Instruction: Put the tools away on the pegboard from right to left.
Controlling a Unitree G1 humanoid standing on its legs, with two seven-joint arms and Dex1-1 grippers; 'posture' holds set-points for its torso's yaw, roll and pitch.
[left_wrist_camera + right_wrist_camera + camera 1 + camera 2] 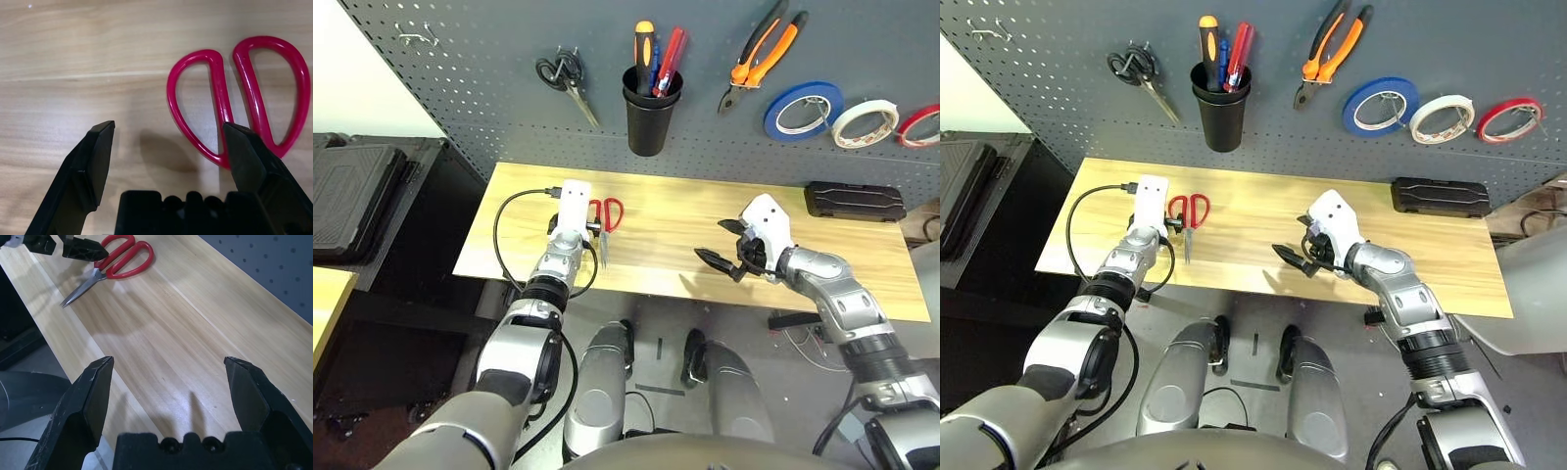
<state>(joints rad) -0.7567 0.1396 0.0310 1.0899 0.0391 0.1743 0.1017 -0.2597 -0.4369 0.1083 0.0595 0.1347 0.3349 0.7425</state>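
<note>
nearer arm: left end effector [168, 152], fingers apart
red-handled scissors [1189, 217]: toward its right-hand side
long axis: handles pegboard-ward, blades robot-ward

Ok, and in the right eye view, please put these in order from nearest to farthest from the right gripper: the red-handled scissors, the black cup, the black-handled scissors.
From the right gripper:
1. Red-handled scissors, on the table
2. Black cup, on the pegboard
3. Black-handled scissors, upper left
</note>
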